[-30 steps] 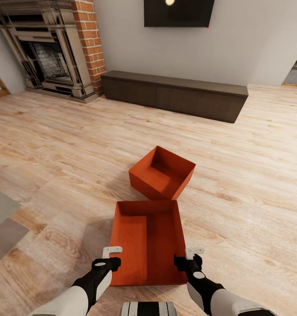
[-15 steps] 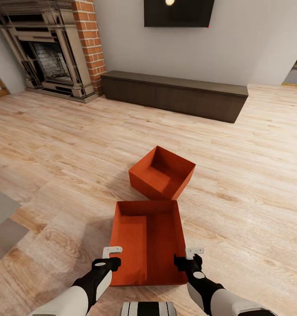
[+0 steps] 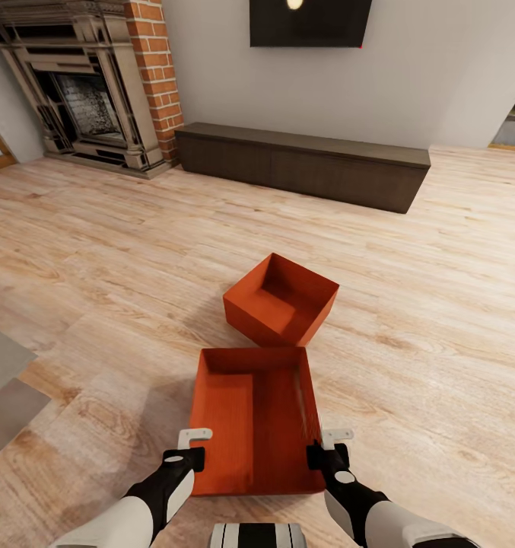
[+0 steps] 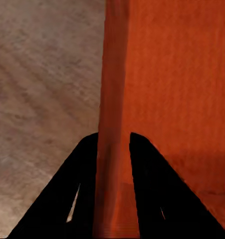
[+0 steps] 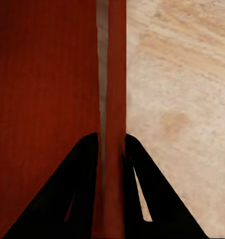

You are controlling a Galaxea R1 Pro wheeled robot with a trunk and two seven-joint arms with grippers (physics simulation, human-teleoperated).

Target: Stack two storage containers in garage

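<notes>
Low in the frame on the wood floor (image 3: 97, 289), the near orange container (image 3: 253, 426) runs lengthwise away from the camera, left hand (image 3: 183, 457) and right hand (image 3: 327, 455) each pinching a side wall; the second container (image 3: 281, 301) sits angled just beyond.

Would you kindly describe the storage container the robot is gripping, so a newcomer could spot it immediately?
On the pale wood-plank floor, in front of the long low dark-brown cabinet, sit two orange-red open-top bins. The one meant is the nearer bin, squared up to the robot. Unlike the farther, skewed bin, its side walls are clamped by the left gripper and right gripper.
</notes>
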